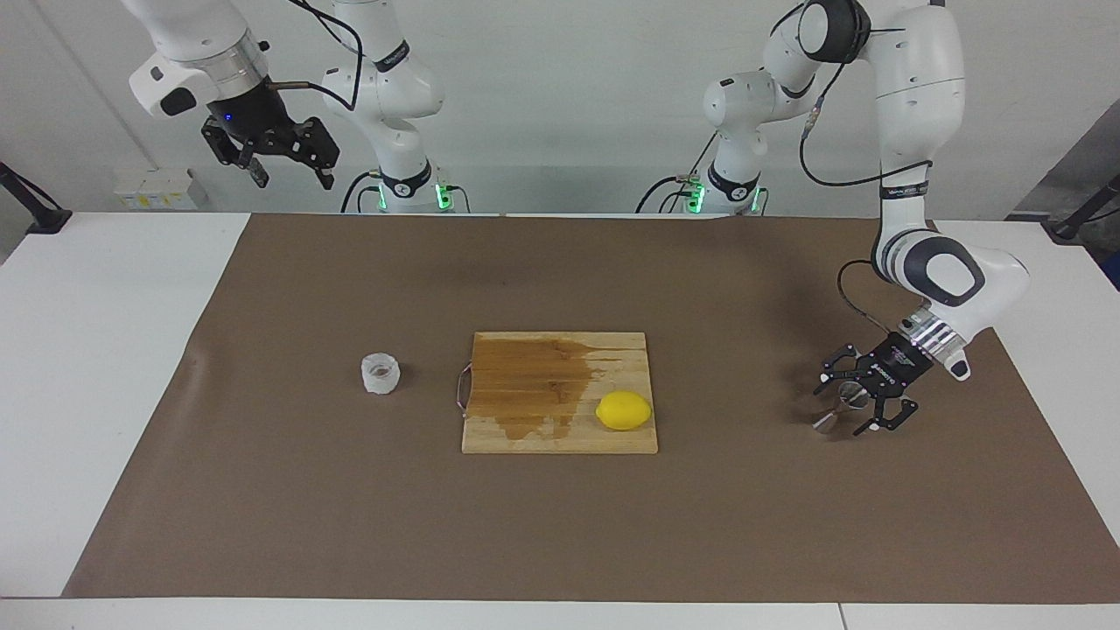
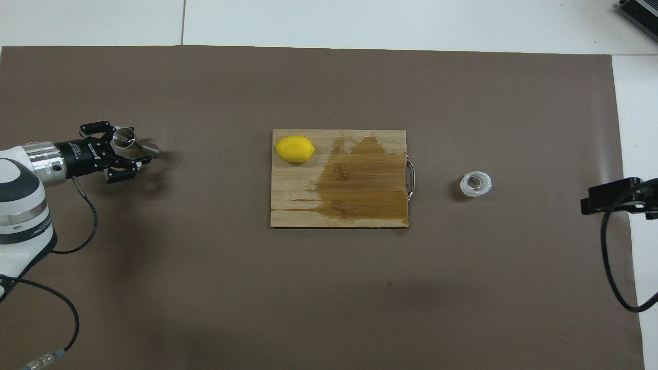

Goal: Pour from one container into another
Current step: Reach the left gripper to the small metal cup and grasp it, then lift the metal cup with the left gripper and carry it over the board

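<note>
At the left arm's end of the tabletop (image 1: pixel 105 350), on the brown mat (image 1: pixel 700 280), a steel jigger (image 1: pixel 827 420) standing on end, with the left tool (image 1: pixel 844 409) low around it: fingers spread, one on each side of the cone nearer the wrist, not clenched. Impossible to tell whether touching the metal or not. High above the right arm's end, the right tool (image 1: pixel 295 179) waiting, released and holding nothing. Toward that same end, well apart from the jigger, the small whitish plastic cup (image 1: pixel 380 374) standing upright on the mat, near the handle of the wooden cutting board (image 1: pixel 560 437). On the board, a wet stain and a lemon (image 1: pixel 623 409). Step in hand, probably: grasping the jigger, so very early in the task, with nothing poured. Next, likely needed: closing gently on the smooth metal without letting it tip over, then keeping it upright with one mouth up, before bringing the cup over for pouring.
</note>
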You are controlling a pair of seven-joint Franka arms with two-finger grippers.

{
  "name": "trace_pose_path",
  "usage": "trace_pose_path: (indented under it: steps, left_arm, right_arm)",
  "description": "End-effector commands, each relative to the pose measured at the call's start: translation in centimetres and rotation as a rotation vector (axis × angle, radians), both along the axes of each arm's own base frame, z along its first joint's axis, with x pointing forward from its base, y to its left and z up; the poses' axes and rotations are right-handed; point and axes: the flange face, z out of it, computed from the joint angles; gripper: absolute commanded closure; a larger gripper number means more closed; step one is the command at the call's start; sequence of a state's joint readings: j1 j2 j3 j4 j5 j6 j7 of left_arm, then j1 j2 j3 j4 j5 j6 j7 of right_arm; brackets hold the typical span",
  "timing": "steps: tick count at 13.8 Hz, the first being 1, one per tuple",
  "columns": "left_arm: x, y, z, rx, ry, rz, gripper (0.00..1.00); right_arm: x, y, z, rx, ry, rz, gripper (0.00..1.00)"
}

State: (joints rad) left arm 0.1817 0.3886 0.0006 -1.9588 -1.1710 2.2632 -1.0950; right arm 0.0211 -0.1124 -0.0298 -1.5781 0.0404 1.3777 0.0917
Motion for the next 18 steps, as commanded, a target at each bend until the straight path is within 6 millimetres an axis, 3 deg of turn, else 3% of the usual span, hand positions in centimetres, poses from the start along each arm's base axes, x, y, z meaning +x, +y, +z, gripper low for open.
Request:
trace_pose_path:
  steps: [1,3,5,9,11,13,18]
  left_arm:
    - [-0.8,-0.4,0.6,-0.001,-0.010,0.041,0.52]
    - [-0.8,-0.3,0.6,-0.010,-0.011,0.049,0.83]
    - [-0.7,-0.3,0.8,-0.023,-0.017,0.061,1.00]
    - [-0.5,-0.5,2.8,-0.037,-0.052,0.080,1.00]
    - [-0.2,-2.0,4.7,-0.030,-0.083,0.057,1.00]
    - [0.1,-4.0,6.3,-0.009,-0.107,0.068,1.00]
    - [0.3,-12.1,9.5,-0.029,-0.128,0.055,1.00]
  right_arm:
    - [-0.4,-0.1,0.4,0.019,-0.002,-0.009,0.00]
    - [-0.4,0.0,0.4,0.019,-0.002,-0.008,0.00]
    - [-0.4,-0.1,0.4,0.019,-0.002,-0.009,0.00]
    - [-0.4,-0.1,0.4,0.019,-0.002,-0.009,0.00]
    - [-0.4,-0.1,0.4,0.019,-0.002,-0.008,0.00]
    - [-0.4,-0.1,0.4,0.019,-0.002,-0.009,0.00]
    - [-0.4,-0.1,0.4,0.019,-0.002,-0.008,0.00]
